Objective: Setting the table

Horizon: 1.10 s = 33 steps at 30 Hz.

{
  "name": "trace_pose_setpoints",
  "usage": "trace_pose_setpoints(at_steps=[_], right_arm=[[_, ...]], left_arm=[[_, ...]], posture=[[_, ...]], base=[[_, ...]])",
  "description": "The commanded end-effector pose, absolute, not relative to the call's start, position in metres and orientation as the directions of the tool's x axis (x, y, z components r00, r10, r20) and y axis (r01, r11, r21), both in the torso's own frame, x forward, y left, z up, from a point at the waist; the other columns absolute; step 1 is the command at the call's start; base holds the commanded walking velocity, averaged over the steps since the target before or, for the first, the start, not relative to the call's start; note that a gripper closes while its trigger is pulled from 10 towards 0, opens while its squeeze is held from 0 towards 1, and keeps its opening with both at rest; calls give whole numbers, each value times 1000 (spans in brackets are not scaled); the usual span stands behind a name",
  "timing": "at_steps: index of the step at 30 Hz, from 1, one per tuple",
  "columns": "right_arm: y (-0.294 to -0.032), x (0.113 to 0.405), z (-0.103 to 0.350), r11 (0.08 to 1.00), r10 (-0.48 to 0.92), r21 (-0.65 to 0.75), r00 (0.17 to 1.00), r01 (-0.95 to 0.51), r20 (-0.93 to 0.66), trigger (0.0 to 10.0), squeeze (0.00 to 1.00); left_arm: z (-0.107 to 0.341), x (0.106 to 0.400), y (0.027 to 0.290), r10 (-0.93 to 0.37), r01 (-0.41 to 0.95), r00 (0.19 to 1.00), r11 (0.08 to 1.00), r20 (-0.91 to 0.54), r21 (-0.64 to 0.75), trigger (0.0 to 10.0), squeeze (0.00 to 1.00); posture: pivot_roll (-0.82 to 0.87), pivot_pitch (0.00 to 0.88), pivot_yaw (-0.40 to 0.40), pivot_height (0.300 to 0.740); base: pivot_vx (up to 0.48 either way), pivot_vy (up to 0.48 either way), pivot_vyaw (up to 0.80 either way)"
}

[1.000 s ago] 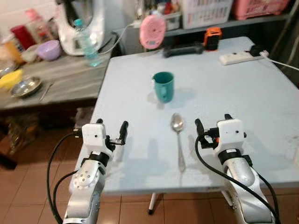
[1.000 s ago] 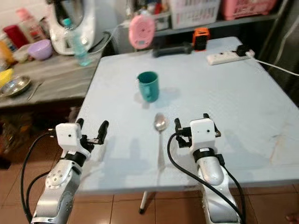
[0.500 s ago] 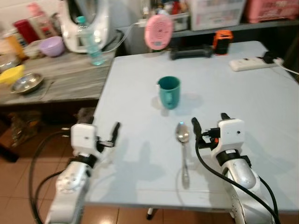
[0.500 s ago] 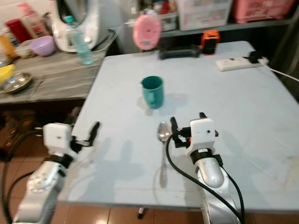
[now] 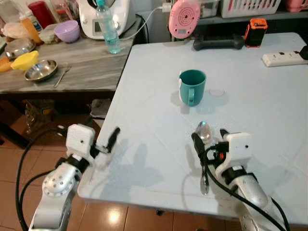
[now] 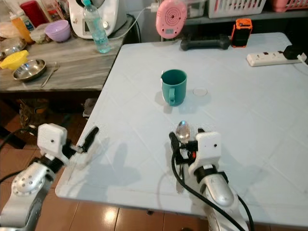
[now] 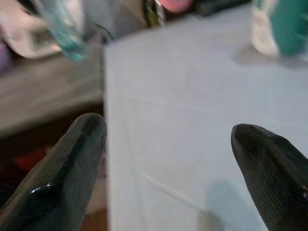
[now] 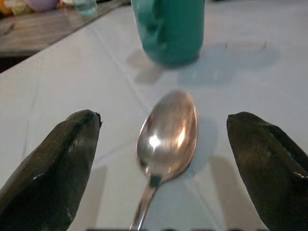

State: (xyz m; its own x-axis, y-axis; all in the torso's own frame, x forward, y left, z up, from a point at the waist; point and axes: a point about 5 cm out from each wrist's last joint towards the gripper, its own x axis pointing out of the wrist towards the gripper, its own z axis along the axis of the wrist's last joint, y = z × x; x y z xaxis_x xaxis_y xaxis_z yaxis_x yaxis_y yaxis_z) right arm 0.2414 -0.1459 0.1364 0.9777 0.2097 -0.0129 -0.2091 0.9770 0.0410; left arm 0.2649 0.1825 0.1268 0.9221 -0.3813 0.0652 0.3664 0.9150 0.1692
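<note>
A teal mug (image 5: 192, 86) stands upright mid-table on the pale blue table (image 5: 154, 125). A metal spoon (image 5: 203, 133) lies in front of it, bowl toward the mug and handle toward me. My right gripper (image 5: 209, 139) hovers open just over the spoon. In the right wrist view the spoon's bowl (image 8: 168, 132) lies between the two spread black fingers (image 8: 57, 168). My left gripper (image 5: 107, 141) is open and holds nothing at the table's left edge; in the left wrist view that gripper (image 7: 168, 130) points along the edge toward the table's far left corner.
To the left is a grey counter (image 5: 82, 72) with a steel bowl (image 5: 41, 70), yellow bowl (image 5: 26, 60), purple bowl (image 5: 66, 31) and water bottle (image 5: 109, 29). A pink fan (image 5: 184, 18), black tool (image 5: 218, 42), orange device (image 5: 255, 31) and power strip (image 5: 284, 57) line the table's far edge.
The whole view has shifted as the camera moved. My right gripper, earlier to the right of the spoon, now straddles its bowl end. My left gripper has drifted out to the table's left edge.
</note>
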Motion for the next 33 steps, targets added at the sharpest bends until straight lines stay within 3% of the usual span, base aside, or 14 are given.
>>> trace_pose_setpoints(at_steps=[1, 10, 23, 28, 33], right_arm=[[-139, 235, 138, 967, 248, 70, 968, -246, -28, 10000, 0], [-136, 216, 131, 943, 276, 246, 939, -223, -206, 10000, 0], [-137, 206, 146, 975, 220, 116, 897, -190, -384, 10000, 0], [-144, 199, 132, 985, 170, 56, 836, -165, -521, 10000, 0], [-145, 203, 129, 990, 138, 109, 802, -92, -581, 10000, 0]], left_arm=[[126, 259, 185, -423, 412, 905, 895, 35, 175, 10000, 0], [122, 252, 179, -510, 507, 860, 846, -28, 164, 10000, 0], [120, 256, 172, -550, 552, 833, 824, -55, 126, 10000, 0], [119, 254, 166, -567, 570, 822, 815, -59, 108, 10000, 0], [116, 254, 164, -569, 574, 819, 814, -74, 88, 10000, 0]], posture=[[-278, 223, 187, 740], [-291, 257, 235, 740], [-313, 270, 254, 740], [-317, 269, 252, 740], [-320, 269, 246, 740]], base=[[0, 0, 0], [0, 0, 0], [0, 0, 0], [0, 0, 0], [0, 0, 0]])
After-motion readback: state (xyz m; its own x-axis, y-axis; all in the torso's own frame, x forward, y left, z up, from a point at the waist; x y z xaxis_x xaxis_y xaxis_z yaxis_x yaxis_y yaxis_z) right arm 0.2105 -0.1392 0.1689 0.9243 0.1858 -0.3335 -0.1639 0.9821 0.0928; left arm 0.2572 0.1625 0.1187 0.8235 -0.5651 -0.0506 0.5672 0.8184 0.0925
